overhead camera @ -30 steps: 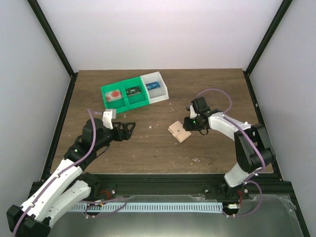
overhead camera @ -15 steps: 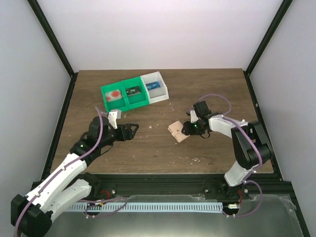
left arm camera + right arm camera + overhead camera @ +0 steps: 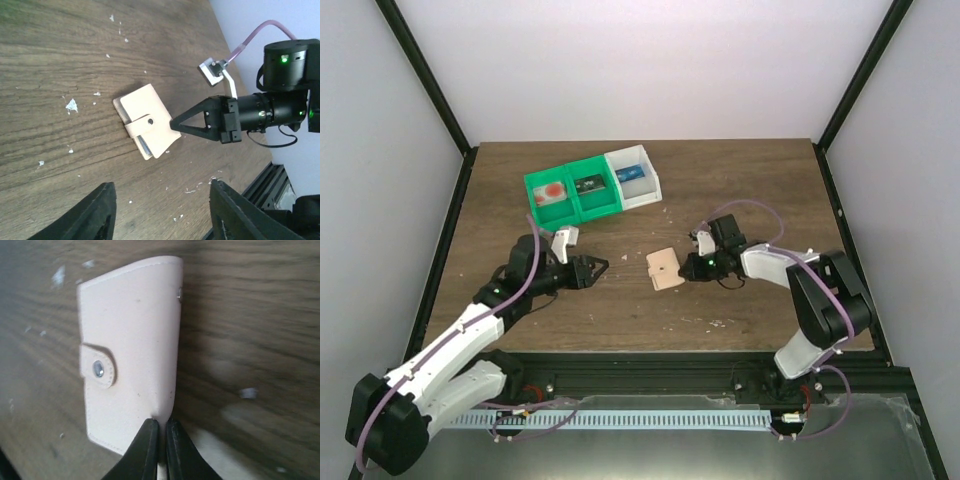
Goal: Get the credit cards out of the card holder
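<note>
Right gripper (image 3: 160, 432) pinches the holder (image 3: 130, 340); left gripper (image 3: 597, 268) open.
Top: the holder lies on the table (image 3: 750, 190), right fingertips at its right edge, the left gripper apart on its left. Left wrist: the holder lies ahead of its spread fingers, strap (image 3: 140, 125) snapped. Right wrist: near-closed fingers nip the holder's near edge.

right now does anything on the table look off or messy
White flecks are scattered over the wooden table like debris. The card holder lies askew to the table edges, snapped shut, its edge dimpled between the fingers of the right gripper.
</note>
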Controlling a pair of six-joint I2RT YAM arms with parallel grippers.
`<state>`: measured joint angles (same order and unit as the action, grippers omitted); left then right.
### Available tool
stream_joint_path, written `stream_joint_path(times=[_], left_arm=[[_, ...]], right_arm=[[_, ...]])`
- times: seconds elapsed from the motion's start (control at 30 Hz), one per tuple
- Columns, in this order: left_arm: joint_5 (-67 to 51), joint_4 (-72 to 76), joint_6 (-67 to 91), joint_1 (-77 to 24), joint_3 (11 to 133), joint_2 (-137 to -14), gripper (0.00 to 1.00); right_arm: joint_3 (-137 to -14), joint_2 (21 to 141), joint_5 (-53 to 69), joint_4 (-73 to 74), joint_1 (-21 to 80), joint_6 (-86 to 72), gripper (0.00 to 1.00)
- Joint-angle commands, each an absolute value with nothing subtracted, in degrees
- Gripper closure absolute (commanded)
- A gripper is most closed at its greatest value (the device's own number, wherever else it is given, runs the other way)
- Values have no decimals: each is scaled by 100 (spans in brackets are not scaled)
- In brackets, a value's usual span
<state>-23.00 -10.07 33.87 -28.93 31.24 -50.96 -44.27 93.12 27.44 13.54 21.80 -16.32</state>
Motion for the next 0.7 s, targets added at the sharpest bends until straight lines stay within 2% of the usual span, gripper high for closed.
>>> stream_joint_path(times=[0.0, 0.13, 0.23, 0.3, 0.5, 0.67], left_arm=[[-2629, -618, 3694, -2918, 3040, -5346, 49], [-2902, -186, 3924, -2918, 2907, -5604, 51], [-3272, 87, 3957, -2933, 2893, -5870, 58], [-3310, 111, 3924, -2979, 2958, -6111, 59], [-3753, 385, 3779, -3069, 2942, -6603, 52], [-3118, -409, 3201, -3136, 3127, -6804, 49]], right_arm=[[-4159, 8829, 3666, 466, 2402, -2223, 99], [-3996, 8375, 3355, 93, 2828, -3091, 99], [-3944, 8124, 3023, -141, 3377, -4058, 99], [-4063, 8054, 2689, -159, 3799, -4333, 100], [-4595, 8194, 1832, -8, 4711, -4455, 99], [-4868, 8151, 993, 297, 5173, -4400, 99]])
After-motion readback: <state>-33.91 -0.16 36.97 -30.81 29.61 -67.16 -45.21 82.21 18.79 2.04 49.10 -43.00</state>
